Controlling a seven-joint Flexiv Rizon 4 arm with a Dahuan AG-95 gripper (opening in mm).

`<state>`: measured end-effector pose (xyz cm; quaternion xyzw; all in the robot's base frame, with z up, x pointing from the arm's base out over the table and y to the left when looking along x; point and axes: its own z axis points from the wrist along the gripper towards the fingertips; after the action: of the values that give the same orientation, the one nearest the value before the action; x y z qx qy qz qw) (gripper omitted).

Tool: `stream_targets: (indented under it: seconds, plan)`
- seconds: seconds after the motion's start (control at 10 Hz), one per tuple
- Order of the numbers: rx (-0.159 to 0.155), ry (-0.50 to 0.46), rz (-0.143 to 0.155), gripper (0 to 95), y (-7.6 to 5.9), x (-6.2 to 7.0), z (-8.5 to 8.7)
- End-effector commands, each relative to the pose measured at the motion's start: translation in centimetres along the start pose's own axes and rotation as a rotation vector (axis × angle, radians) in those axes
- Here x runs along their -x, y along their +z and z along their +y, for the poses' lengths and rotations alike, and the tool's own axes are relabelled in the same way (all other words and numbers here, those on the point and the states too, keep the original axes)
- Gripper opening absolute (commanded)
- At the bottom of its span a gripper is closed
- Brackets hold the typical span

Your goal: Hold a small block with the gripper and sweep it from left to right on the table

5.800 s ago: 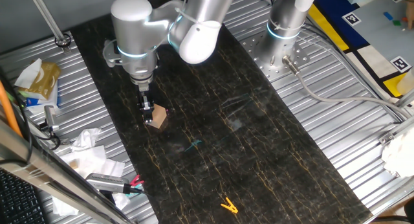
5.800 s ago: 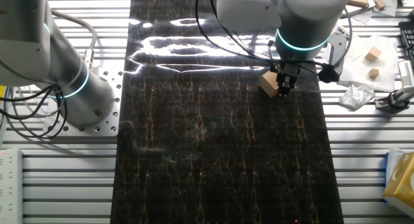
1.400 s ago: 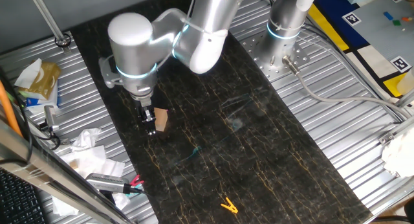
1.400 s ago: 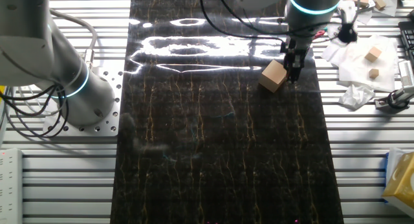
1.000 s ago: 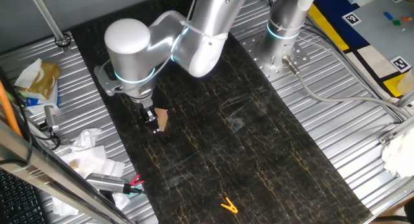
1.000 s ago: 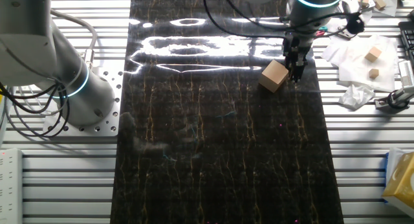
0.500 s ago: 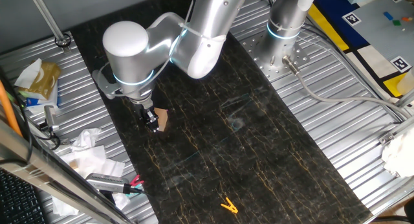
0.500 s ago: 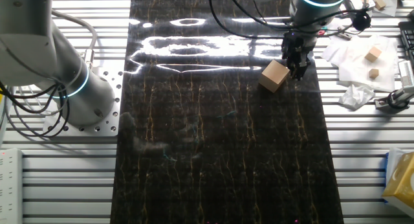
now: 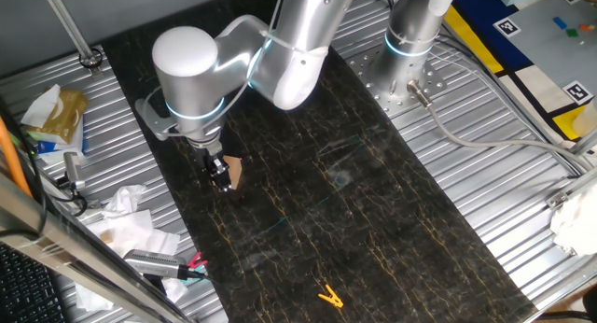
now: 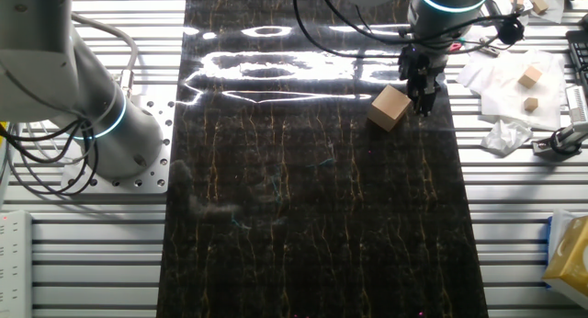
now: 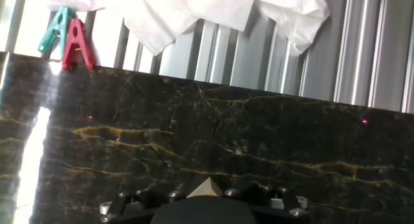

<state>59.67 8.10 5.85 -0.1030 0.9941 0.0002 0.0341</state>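
Observation:
The small block (image 9: 233, 172) is a light tan wooden cube resting on the black veined table (image 9: 354, 202) near its left edge. The black gripper (image 9: 219, 175) hangs from the silver arm with the blue ring, right beside the block and touching or almost touching its side. In the other fixed view the fingers (image 10: 428, 86) stand just right of the block (image 10: 390, 107) with a small gap between them, not around it. In the hand view only one corner of the block (image 11: 207, 187) shows at the bottom edge; the fingertips are out of view.
Crumpled white paper (image 9: 126, 211) and clips (image 11: 68, 36) lie on the ribbed sheet beside the gripper. Two more small cubes (image 10: 530, 77) sit on paper there. A yellow clip (image 9: 328, 296) lies at the table's near end. A second arm's base (image 9: 410, 43) stands at the far side.
The wrist has turned a little beside the block and the arm's elbow has shifted slightly. The block has stayed where it was on the table.

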Motion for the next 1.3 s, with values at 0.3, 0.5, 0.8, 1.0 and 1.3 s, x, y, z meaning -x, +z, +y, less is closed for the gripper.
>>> stream_targets:
  seconds: [0.3, 0.5, 0.8, 1.0, 1.3]
  plan:
    - [0.003, -0.004, -0.003, 76.0, 0.03, 0.07, 0.03]
    - [0.002, -0.007, -0.001, 76.0, 0.03, 0.07, 0.03]
    - [0.001, -0.013, 0.001, 76.0, 0.03, 0.07, 0.03]
    - [0.0, -0.027, 0.004, 76.0, 0.03, 0.07, 0.03]
    - [0.001, -0.036, 0.005, 76.0, 0.03, 0.07, 0.03]
